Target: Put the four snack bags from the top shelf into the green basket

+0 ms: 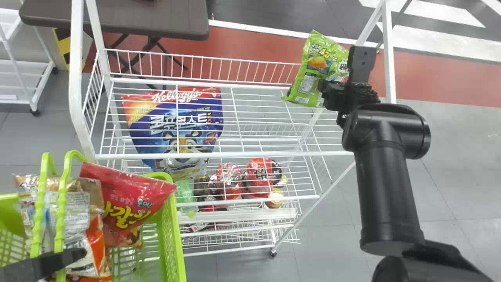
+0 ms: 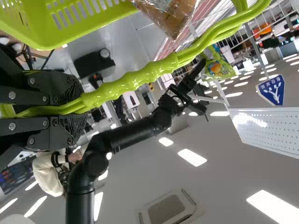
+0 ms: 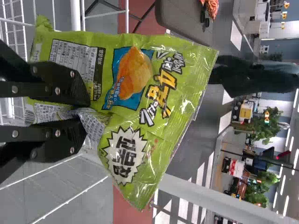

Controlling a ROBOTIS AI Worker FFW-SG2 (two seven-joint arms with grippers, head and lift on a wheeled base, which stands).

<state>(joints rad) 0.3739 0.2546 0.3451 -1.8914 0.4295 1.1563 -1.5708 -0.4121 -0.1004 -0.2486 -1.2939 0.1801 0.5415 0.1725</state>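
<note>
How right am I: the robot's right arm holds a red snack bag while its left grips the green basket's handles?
Not quite: the snack bag is green, not red, as the right wrist view shows. The rest is right: the right end effector holds it, and the left end effector grips the handles of the green basket.

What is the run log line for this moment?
right fingers: shut on green bag | left fingers: shut on basket handles | red bag: in basket
</note>
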